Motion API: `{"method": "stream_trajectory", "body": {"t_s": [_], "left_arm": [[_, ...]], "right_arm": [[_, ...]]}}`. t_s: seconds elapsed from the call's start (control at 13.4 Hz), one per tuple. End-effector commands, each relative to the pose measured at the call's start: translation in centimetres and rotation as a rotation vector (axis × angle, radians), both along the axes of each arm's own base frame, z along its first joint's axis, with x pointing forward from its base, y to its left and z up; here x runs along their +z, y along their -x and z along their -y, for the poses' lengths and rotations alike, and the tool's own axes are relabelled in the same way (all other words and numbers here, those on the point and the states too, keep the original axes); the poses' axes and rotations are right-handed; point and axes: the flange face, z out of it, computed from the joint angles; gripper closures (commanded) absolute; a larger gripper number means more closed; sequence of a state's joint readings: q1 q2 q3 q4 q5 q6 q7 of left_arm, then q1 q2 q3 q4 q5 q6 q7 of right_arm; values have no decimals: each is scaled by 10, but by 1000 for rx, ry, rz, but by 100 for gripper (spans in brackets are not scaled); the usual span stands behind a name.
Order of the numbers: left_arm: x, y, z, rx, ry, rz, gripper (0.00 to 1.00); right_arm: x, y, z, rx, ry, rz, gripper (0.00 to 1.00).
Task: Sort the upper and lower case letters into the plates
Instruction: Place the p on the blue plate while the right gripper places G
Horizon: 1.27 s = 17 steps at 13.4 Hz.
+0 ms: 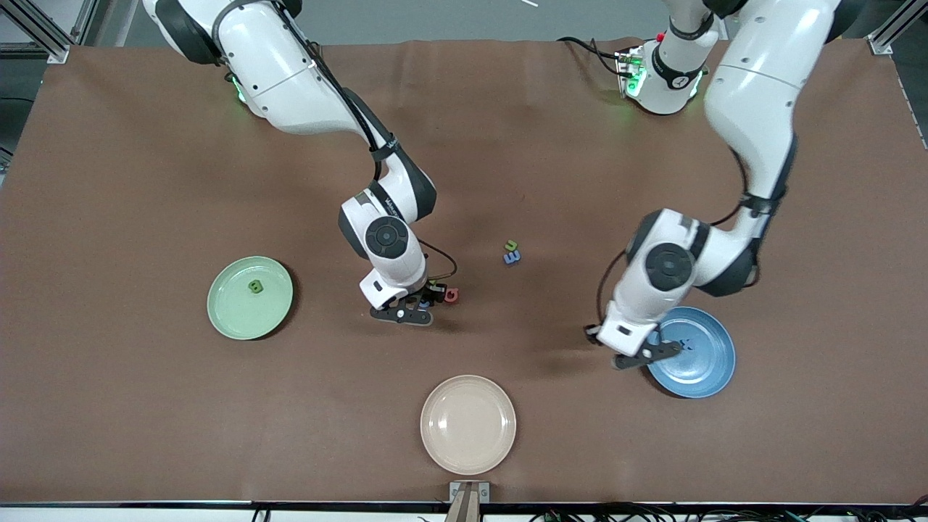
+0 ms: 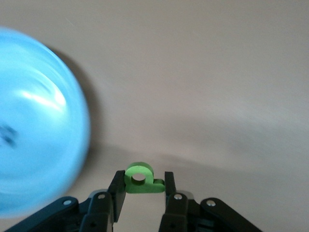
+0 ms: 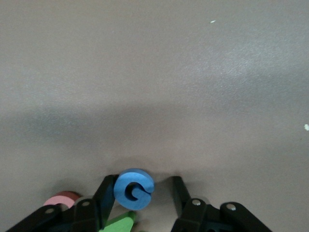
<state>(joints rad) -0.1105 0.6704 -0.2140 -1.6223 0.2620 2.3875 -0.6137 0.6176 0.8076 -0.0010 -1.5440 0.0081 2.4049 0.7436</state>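
Observation:
My left gripper (image 2: 142, 180) is shut on a small green letter (image 2: 145, 187) with a round hole and holds it over the table just beside the blue plate (image 1: 707, 362), which also shows in the left wrist view (image 2: 34, 145). My right gripper (image 3: 144, 182) is low at a cluster of letters in mid-table (image 1: 426, 299). Its jaws are open around a blue letter G (image 3: 137, 177): one finger touches it, the other stands apart. A pink letter (image 3: 60, 198) and a green letter (image 3: 118, 223) lie beside it. The pale green plate (image 1: 239, 319) holds one green letter (image 1: 254, 287).
A green letter (image 1: 511, 245) and a blue letter (image 1: 512, 257) lie together between the two arms. The pink letter (image 1: 452, 295) lies just beside the right gripper. A cream-beige plate (image 1: 468, 424) sits near the table's front edge.

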Motion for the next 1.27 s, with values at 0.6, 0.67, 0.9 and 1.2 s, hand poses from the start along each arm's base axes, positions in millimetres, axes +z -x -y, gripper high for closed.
{"method": "stream_trajectory", "body": {"t_s": [0.6, 0.67, 0.9, 1.2], "left_arm": [[4, -12, -105, -223, -59, -32, 0], [7, -8, -100, -204, -59, -56, 0], [19, 9, -46, -122, -17, -104, 0], [8, 51, 61, 8, 5, -144, 0]], "right_arm": [[36, -41, 92, 79, 55, -32, 100], [54, -46, 124, 130, 60, -43, 100], [73, -46, 233, 255, 64, -73, 100], [72, -19, 306, 315, 60, -122, 100]]}}
